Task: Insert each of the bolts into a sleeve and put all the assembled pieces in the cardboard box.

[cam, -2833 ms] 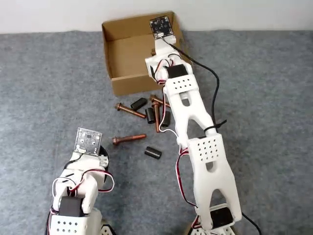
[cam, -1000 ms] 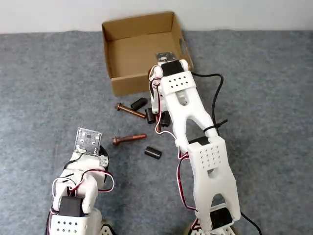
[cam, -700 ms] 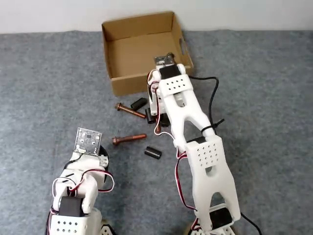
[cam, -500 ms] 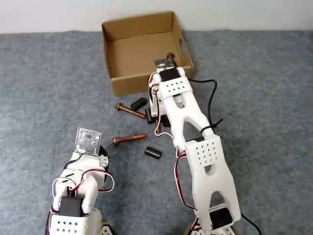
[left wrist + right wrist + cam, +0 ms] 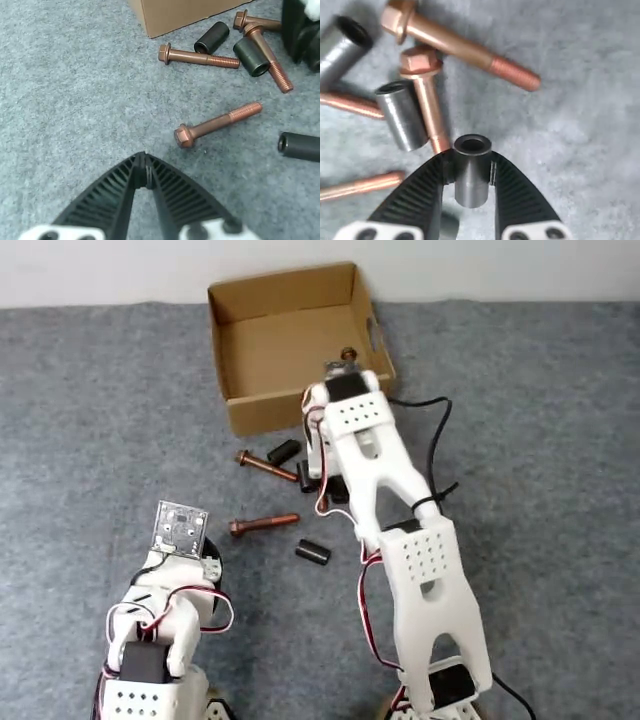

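Sleeve in hand: your right gripper [image 5: 469, 167] pinches a dark sleeve [image 5: 471, 187] between both fingers, close to a copper bolt [image 5: 426, 95] and a second sleeve [image 5: 401, 117] lying side by side on the grey carpet [image 5: 580, 150]. Your left gripper [image 5: 145, 165] (fingers pressed together, nothing between them) hovers near a lone bolt [image 5: 217, 122]. The cardboard box [image 5: 280, 345] sits just beyond the right gripper.

Cardboard box [image 5: 268, 348], scattered bolts [image 5: 265, 524], black sleeves [image 5: 313, 552]

Coppery metal bolts [image 5: 217, 124], matt sleeves [image 5: 211, 37], rough carpet [image 5: 75, 100].
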Controlling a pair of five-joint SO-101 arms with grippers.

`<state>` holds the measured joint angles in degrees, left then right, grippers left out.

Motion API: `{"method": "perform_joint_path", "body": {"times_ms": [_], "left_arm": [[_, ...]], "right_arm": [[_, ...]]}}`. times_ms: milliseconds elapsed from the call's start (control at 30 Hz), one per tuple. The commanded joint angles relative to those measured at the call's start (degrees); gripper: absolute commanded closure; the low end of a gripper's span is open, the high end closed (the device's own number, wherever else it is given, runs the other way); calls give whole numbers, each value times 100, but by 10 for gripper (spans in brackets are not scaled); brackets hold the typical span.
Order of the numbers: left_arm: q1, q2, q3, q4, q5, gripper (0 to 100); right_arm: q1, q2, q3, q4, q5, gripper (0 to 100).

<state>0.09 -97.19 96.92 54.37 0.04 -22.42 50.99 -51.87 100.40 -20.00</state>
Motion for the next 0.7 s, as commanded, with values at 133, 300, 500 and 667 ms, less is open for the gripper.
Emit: {"method": "perform_joint_path", "body": {"times_ms": [133,300,500,667], "left_arm": [[-44,-35,-13,18,53,995],[-44,-35,-13,26,53,995],[-35,-35,-13,35,62,995],[-26,-35,-13,35,62,995]], "right_arm": [[-154,-1895,633,251,-149,990],[-189,-3275,1881,242,-448,990],[-57,-4980,3508,136,-765,990],[347,-6492,4818,-215,-782,990]]}}
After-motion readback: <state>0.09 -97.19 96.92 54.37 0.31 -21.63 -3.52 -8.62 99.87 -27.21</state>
